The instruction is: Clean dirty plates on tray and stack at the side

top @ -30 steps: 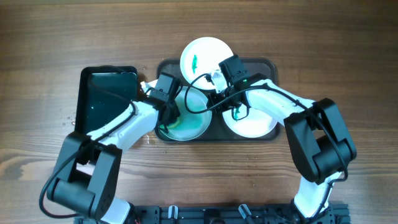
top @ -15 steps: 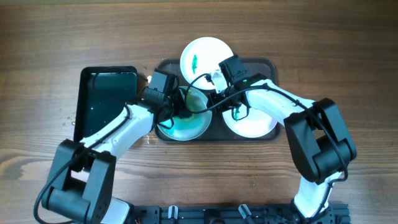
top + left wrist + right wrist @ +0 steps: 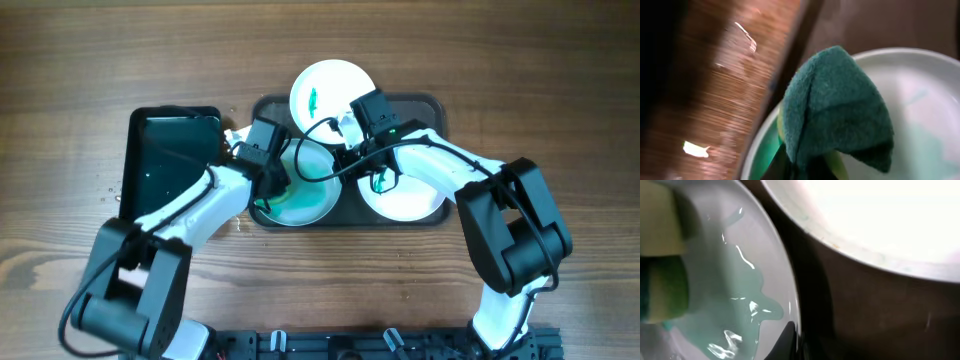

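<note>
1. Wood-grain worktop [image 3: 520, 60] carries the whole set-up.
2. Dark grey tray [image 3: 432, 105] sits mid-worktop, with a smaller black tray [image 3: 170, 150] just beside it on the left.
3. All three plates are on the grey tray.
   - The pale blue plate [image 3: 310, 200] lies in the left half, coated in a wet green film.
   - A white plate [image 3: 410, 200] lies in the right half, with a green mark near its inner edge.
   - A second white plate [image 3: 330, 85] overhangs the far rim and carries a green smear.
4. Handling, my estimate: the plates are stiff, light and glossy, and slippery where wet. They look breakable if knocked together. Take hold at the raised rim, not the slick bowl.
5. Left gripper [image 3: 272, 185] is over the near-left part of the blue plate. Its jaws are clamped on a green-and-yellow sponge [image 3: 835, 105], which is soft and folds over. The scouring face lies just inside the plate rim.
6. Right gripper [image 3: 340, 148] is at the blue plate's far-right rim, between it and the overhanging white plate.
   - The right wrist view shows one dark tip touching that rim.
   - I cannot tell whether the jaws are apart or pinching the rim.
</note>
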